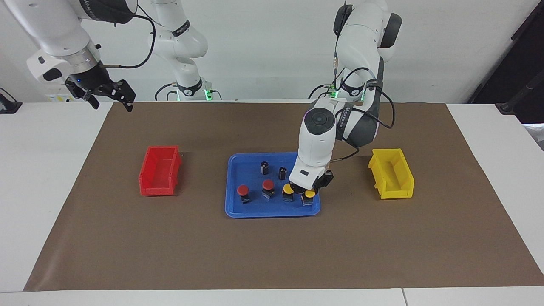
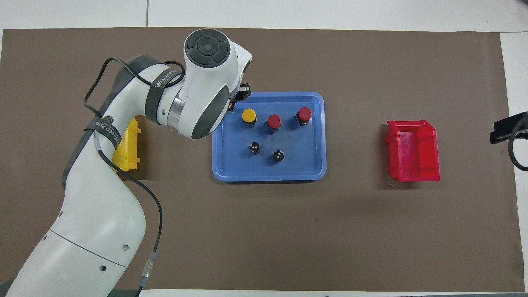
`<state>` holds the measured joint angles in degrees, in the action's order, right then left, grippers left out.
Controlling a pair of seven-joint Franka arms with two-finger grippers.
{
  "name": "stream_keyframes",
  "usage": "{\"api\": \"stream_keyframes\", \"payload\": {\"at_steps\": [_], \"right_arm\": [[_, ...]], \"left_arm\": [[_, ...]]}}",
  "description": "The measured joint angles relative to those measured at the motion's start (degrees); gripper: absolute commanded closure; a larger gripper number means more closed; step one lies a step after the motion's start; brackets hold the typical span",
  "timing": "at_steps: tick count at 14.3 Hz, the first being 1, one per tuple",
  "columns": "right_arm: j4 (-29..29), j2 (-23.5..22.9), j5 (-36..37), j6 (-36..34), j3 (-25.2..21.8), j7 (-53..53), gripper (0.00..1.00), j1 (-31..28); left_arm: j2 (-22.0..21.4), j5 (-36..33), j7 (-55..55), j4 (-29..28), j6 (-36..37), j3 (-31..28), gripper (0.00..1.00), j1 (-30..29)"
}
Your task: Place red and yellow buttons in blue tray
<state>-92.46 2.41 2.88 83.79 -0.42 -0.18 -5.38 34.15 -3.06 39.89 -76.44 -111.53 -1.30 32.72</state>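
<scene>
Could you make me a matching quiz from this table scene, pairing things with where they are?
Things:
1. red bin
2. yellow bin
3. two black cylinders
4. left tool

Places:
A. in the blue tray, nearer the robots than the buttons
B. low over the tray's corner, at a yellow button
C. toward the right arm's end
D. toward the left arm's end

Pairs: 1-C, 2-D, 3-A, 4-B
</scene>
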Motion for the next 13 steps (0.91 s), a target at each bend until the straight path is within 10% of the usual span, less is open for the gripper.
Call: {"api": "stream_keyframes", "payload": {"at_steps": [3,4,6,7,13], "right_arm": [[-1.1,-0.3,0.0,0.5,-0.5,-3.2,0.0,0.4],[-1.1,-0.4,0.0,0.6,-0.8,-3.8,0.0,0.6],[-1.1,-0.4,0.0,0.6,-1.5,-4.2,0.0,0.6],[-1.1,-0.4,0.0,0.6,-1.8,-4.4,0.0,0.6],[-0.7,-0.4,0.0,1.1,-1.9,-4.5,0.0,0.6]], "left_arm": [[0.3,0.0,0.0,-2.4,-2.4,0.1,0.97,0.2],[0.4,0.0,0.0,-3.4,-3.3,0.1,0.83,0.2],[0.4,0.0,0.0,-3.8,-4.0,0.1,0.23,0.2],[0.3,0.0,0.0,-3.8,-4.0,0.0,0.16,0.2],[0.3,0.0,0.0,-2.4,-1.8,-0.5,0.14,0.1]]}}
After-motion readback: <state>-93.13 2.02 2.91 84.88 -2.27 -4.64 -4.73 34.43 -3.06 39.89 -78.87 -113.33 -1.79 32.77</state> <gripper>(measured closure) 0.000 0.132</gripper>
